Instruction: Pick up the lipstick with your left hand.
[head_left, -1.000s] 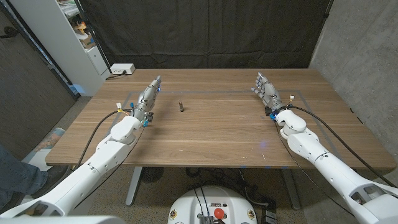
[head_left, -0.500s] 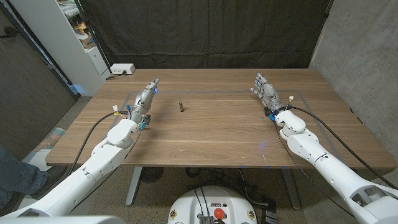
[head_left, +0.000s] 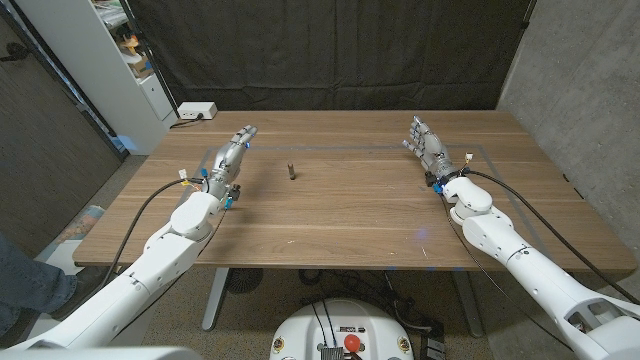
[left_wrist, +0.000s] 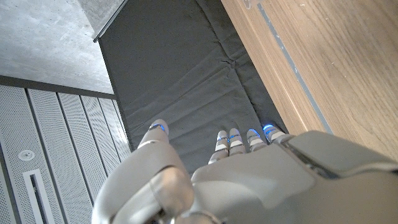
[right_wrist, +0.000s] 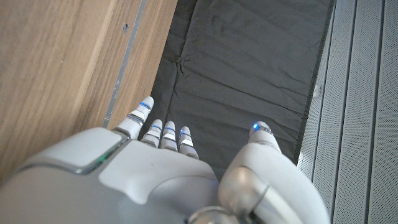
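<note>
On the brown wooden table (head_left: 340, 215), the white left hand (head_left: 227, 160) at 10 o'clock has its fingers extended and grasps nothing. The white right hand (head_left: 427, 149) at 2 o'clock is likewise released. The small dark cylindrical lipstick (head_left: 291, 171) lies near 11 o'clock, apart from the left hand.

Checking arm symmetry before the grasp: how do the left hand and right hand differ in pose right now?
The left hand stretches long and slanted toward the small dark lipstick; the right hand stands more compact, far from it. The left hand sits nearer the robot than the right hand. Both hold nothing, fingers extended.
</note>
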